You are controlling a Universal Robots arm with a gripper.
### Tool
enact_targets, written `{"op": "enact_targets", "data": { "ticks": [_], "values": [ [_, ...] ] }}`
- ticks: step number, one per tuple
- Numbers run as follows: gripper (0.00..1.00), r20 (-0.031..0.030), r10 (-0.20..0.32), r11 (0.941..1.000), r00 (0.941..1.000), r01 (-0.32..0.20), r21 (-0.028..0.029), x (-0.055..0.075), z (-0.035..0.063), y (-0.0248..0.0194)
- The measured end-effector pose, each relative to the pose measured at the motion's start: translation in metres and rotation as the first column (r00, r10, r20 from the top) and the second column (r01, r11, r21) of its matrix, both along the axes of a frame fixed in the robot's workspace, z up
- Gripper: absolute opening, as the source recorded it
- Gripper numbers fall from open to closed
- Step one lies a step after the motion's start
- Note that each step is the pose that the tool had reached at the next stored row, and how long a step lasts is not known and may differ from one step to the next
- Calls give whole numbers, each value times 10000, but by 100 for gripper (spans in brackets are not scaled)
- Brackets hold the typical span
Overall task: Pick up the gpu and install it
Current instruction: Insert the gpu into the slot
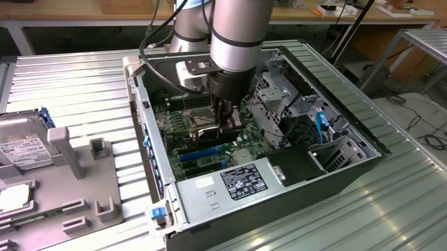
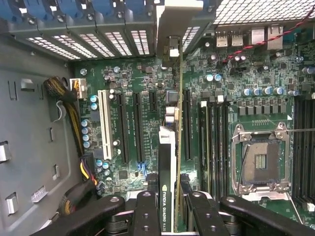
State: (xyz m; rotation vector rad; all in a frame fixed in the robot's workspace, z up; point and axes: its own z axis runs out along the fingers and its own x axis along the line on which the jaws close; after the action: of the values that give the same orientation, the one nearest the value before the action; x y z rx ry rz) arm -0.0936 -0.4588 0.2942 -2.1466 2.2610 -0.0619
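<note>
Silver ribbed counter [image 1: 391, 209] under everything, and on it the open computer case [image 1: 148, 120] lying on its side. A hard drive [image 1: 21, 149] sits outside it, at the exterior view's left. I've got the arm [image 1: 237, 36] reaching down into the case, over the green motherboard [image 2: 256, 69]. Tool [image 2: 172, 209] is clamped on the graphics card [image 2: 167, 162], a finger on each face. The card stands on edge among the long black slots [image 2: 137, 128], silver bracket [image 2: 173, 24] at the rear openings. Seated or not, I can't tell.
</note>
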Motion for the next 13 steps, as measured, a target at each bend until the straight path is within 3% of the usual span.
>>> {"op": "enact_targets", "data": {
  "ticks": [13],
  "values": [
    [27, 29, 45, 10000, 10000, -45, 2, -34, -24, -1]
  ]
}}
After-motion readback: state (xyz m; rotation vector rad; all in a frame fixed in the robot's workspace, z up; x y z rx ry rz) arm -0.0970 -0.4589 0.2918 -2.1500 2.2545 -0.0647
